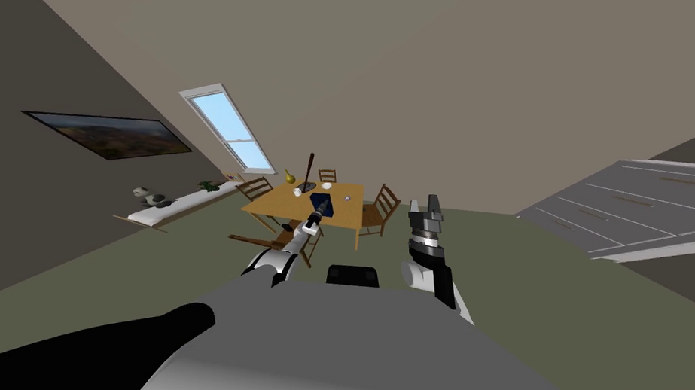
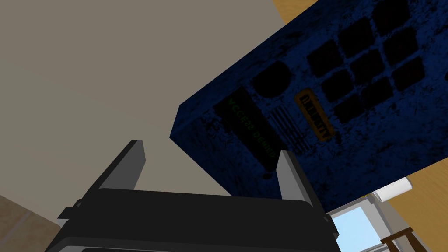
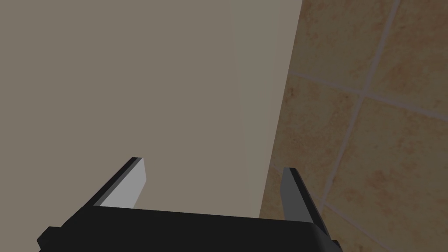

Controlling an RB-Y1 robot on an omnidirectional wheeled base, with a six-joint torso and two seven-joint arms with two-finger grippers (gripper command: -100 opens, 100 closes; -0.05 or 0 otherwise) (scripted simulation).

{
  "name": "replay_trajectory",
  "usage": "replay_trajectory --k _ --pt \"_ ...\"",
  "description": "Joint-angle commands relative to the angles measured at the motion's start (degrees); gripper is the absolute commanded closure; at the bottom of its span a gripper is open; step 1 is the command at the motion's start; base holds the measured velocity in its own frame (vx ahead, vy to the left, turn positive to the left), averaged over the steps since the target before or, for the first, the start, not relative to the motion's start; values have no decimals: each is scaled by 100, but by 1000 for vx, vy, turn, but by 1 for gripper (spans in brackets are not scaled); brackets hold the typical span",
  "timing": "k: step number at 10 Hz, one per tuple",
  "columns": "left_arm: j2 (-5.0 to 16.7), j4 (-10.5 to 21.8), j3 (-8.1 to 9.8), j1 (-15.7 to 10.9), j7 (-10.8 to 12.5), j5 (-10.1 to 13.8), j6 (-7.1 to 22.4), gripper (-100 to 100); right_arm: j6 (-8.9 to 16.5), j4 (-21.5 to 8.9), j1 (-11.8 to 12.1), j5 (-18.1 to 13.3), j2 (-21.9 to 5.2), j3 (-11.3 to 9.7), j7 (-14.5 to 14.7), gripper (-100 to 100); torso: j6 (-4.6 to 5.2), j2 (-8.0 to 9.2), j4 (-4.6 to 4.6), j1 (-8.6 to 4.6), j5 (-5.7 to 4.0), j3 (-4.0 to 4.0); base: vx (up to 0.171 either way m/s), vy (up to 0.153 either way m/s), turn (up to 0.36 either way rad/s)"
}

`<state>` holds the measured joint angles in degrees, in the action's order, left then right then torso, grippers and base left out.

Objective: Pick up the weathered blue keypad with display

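The dark blue, worn keypad stands on the wooden table. In the left wrist view the keypad is close, showing dark keys, a small green-lettered display and an orange label. My left gripper reaches out to the table's near edge, just short of the keypad. Its fingers are open; the keypad's lower corner lies just beyond one fingertip, not between them. My right gripper is held up to the right of the table, open and holding nothing.
Wooden chairs ring the table. On it stand a yellow vase, white bowls and a dark stick on a base. A low shelf runs along the left wall; a grey drawer unit is at right.
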<state>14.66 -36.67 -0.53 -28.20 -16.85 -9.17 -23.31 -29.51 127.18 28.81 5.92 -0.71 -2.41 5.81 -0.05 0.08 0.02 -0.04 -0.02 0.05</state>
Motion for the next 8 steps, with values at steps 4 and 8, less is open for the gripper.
replay_trajectory --k 4,8 --pt "-2 -98 -46 -187 145 -5 147 -100 0 0 0 0 0 0 0 0 -1 -7 -3 3 1 -4 -3 -8 16" --pt "-3 -107 -47 -184 146 -5 157 100 0 0 0 0 0 0 0 0 -1 -6 -3 6 2 -4 0 0 0"
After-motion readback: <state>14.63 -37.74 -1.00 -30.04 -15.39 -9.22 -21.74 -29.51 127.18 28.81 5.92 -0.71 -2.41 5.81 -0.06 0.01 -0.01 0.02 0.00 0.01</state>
